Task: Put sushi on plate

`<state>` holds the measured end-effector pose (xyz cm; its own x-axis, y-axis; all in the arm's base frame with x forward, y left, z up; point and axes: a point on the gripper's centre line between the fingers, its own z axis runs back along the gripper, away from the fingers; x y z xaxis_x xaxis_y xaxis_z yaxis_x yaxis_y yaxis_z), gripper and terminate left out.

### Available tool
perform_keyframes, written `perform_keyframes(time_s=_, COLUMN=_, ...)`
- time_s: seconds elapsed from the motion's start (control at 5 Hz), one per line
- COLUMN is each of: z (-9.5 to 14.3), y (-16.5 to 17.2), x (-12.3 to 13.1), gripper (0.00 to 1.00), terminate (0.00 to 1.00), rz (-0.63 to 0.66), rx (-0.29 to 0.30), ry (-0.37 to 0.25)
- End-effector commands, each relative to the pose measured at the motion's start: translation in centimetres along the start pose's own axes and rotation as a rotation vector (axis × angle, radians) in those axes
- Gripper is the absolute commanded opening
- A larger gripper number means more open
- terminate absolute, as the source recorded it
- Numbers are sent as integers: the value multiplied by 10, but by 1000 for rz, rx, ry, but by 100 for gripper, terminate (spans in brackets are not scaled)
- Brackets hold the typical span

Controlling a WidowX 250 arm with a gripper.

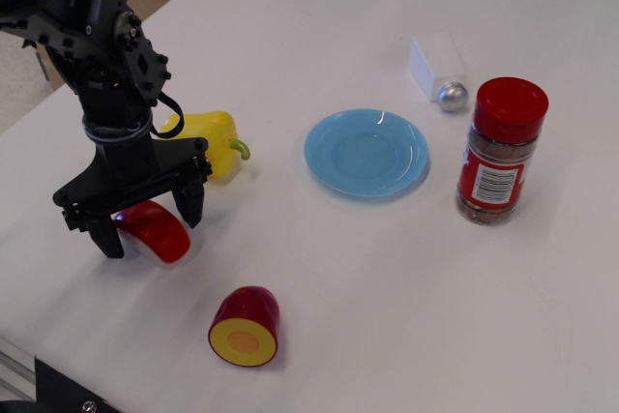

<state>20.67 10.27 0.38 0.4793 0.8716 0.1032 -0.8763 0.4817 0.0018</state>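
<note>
The glossy red toy sushi on a white base (pixel 155 231) is lying on the white table (pixel 387 287) at the left, well apart from the round light-blue shallow plastic plate (pixel 367 153). The black robot gripper (pixel 150 224) is pointing straight down over the sushi, its two black fingers (pixel 190 202) spread and straddling the piece, one at each end, low near the tabletop; whether they are touching it cannot be told. The black arm is rising up and to the left from the wrist, partly covering the yellow toy pepper (pixel 215 142) behind it. A dark-red cylinder with a yellow cut face (pixel 246 327) is lying in front of the sushi. A red-lidded spice jar (pixel 500 150) is standing and a white shaker with a silver cap (pixel 438 69) is lying right of the plate.
</note>
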Motion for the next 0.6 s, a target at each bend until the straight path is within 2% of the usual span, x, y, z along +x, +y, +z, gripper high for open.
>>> perform_keyframes(time_s=0.0, z=18, y=-14, x=-2, gripper=0, terminate=0, rz=-74, rx=-23, ry=-55)
perform_keyframes(time_s=0.2, z=39, y=-20, x=-12, gripper=0, terminate=0, rz=-151, rx=-17, ry=-92)
perform_keyframes(time_s=0.4, z=57, y=-41, x=-16, gripper=0, terminate=0, rz=-290, rx=-59, ry=-72)
